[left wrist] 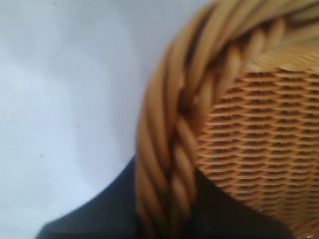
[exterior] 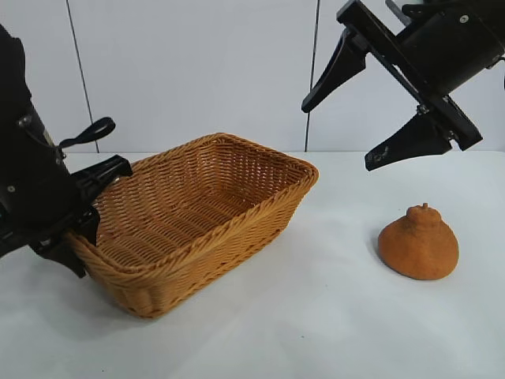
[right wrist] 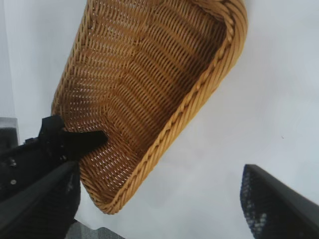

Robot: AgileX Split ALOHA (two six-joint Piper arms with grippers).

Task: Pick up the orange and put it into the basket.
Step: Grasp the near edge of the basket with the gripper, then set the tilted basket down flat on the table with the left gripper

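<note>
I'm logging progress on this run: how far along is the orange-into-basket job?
Nothing is finished: the orange sits on the table, outside the empty basket. In hand: the left gripper is at the basket's near rim, apparently clamping it. The right gripper hangs open above the orange. Left: grasp, lift, drop in.

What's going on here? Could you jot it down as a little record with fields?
orange: on the white table, right of the basket, untouched
basket: empty, on the table
left gripper: at the basket's left end, jaws either side of the braided rim, one inside the basket
right gripper: in the air above the orange, jaws wide open, holding nothing
task: not yet done
</note>
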